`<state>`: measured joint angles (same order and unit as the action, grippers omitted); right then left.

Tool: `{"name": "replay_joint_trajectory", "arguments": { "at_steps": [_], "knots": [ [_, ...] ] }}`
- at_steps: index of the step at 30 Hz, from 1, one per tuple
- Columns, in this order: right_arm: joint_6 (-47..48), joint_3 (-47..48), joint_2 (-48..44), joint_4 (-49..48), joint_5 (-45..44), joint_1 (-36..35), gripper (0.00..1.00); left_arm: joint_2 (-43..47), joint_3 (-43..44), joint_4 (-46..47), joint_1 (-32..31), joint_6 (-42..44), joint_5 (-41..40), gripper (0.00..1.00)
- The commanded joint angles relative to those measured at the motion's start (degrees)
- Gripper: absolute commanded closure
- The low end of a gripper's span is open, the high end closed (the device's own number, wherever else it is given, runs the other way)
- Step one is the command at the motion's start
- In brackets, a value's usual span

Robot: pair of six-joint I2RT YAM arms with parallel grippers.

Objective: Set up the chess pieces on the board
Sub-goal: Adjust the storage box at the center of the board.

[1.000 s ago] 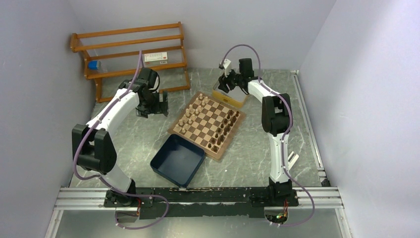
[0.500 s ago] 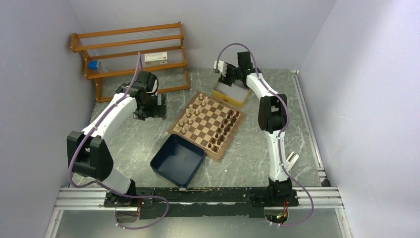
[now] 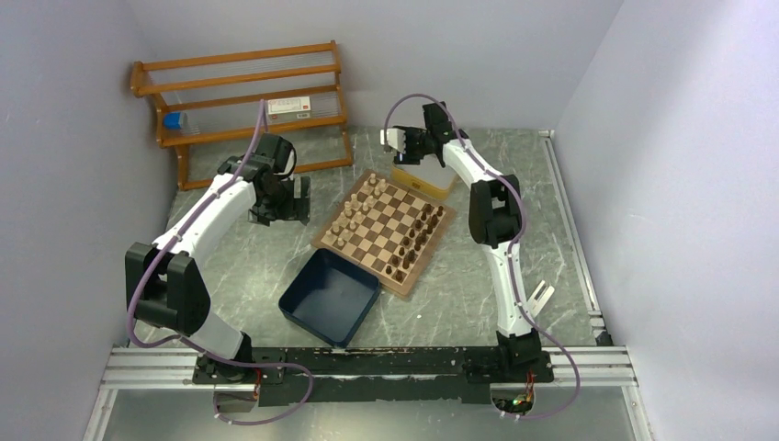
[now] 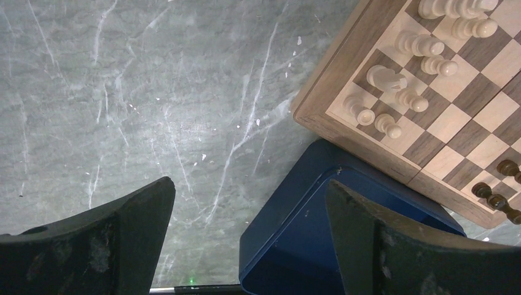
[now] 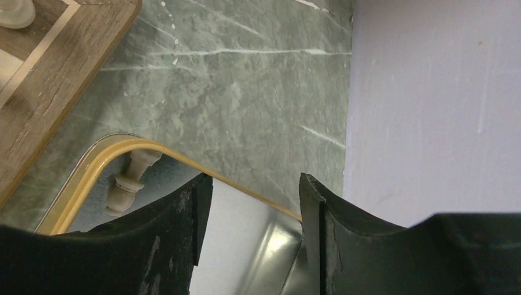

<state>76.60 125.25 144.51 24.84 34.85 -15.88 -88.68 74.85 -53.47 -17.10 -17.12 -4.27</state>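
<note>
At the middle of the table: one board (image 3: 384, 230); chess pieces (image 3: 354, 213) in rows, light on its left side, dark on its right.
Right wrist view alone: one light piece (image 5: 132, 178) lying in the tin (image 5: 92, 161).
Left wrist view alone: blue tray (image 4: 295, 227) just beside the board's corner.
Left gripper (image 4: 249, 184): spread wide, empty.
Right gripper (image 5: 253, 184): fingers apart over the tin, nothing between.
Writing: box (image 3: 289, 107) on the rack (image 3: 243, 92), unreadable.

The tray (image 3: 329, 299) lies before the board (image 3: 386, 223), the tin (image 3: 428, 185) behind.
</note>
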Motion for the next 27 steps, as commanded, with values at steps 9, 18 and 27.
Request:
{"name": "replay_joint_trajectory", "arguments": {
  "at_steps": [9,18,27],
  "knots": [
    [-5.03,0.63,3.51,-10.49,-6.21,0.71,0.73,-0.11,1.25,-1.09,-0.48,1.61,-3.13,0.04],
    [-19.55,2.25,4.77,-20.0,-16.84,3.32,0.81,-1.05,1.86,-0.87,-0.48,1.37,-2.44,0.04],
    [-28.65,1.68,4.61,-20.6,-21.98,4.03,0.86,-1.57,2.23,-0.73,-0.48,1.3,-1.97,0.04]
  ]
}}
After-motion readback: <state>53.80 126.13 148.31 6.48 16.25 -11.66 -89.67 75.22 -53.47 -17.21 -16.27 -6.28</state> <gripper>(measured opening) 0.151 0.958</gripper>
